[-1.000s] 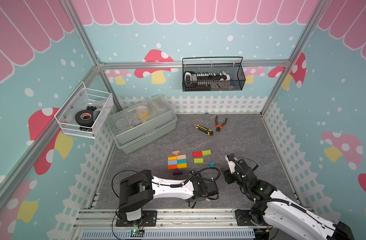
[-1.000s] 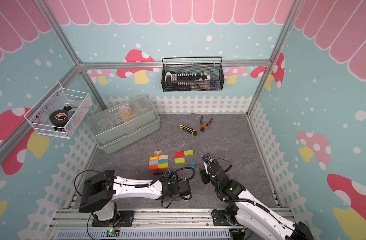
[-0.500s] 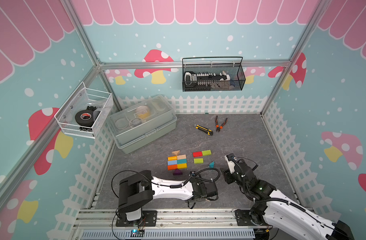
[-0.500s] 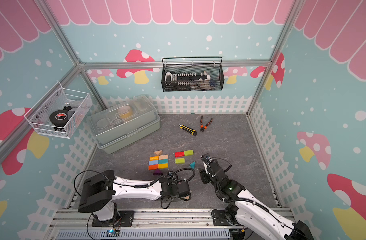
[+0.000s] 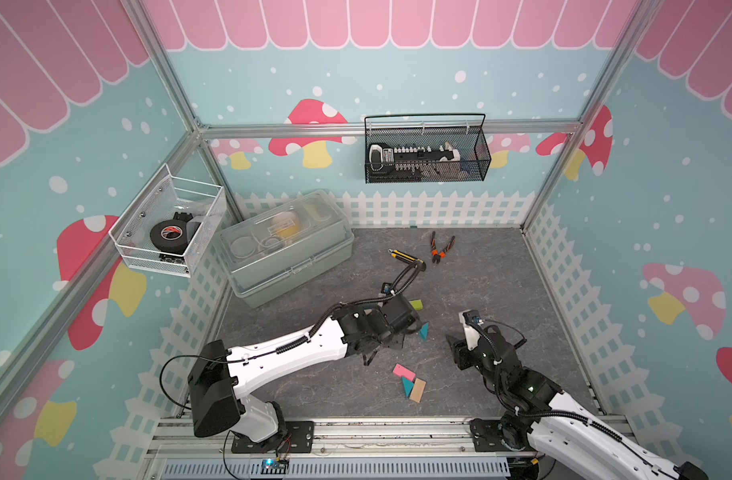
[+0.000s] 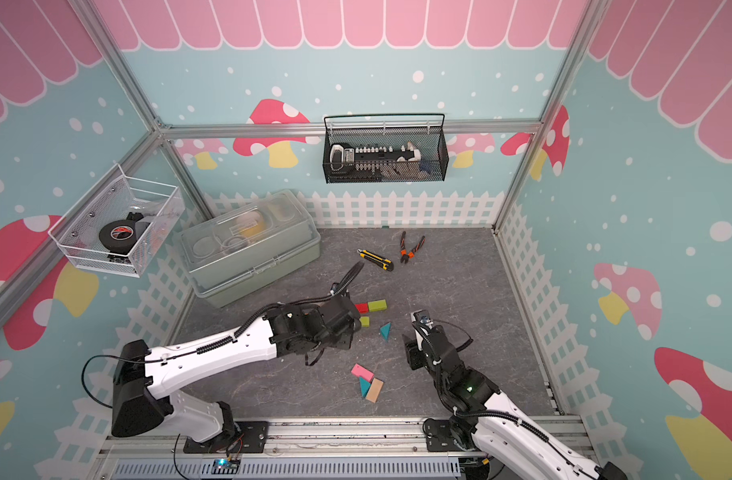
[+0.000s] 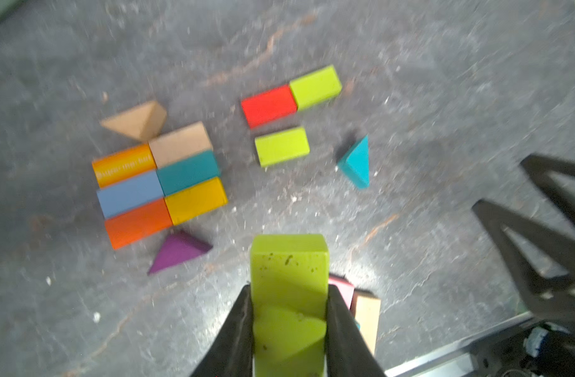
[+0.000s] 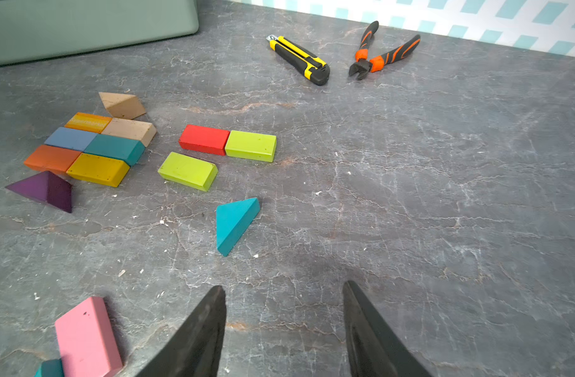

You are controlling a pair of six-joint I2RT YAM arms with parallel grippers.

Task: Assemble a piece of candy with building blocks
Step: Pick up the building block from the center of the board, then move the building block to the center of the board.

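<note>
Green blocks: three counted | one green block [image 7: 289, 287] clamped in left gripper [image 7: 287, 329], above table, purple wedge [image 7: 178, 251] at ten o'clock | right gripper [image 8: 284, 329] spread, nothing held

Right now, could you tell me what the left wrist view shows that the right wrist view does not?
Only the left wrist view shows the left gripper clamped on a green block, with a tan block beside it. Only the right wrist view shows the utility knife and the pliers. Both show the teal wedge, red block and purple wedge.
</note>
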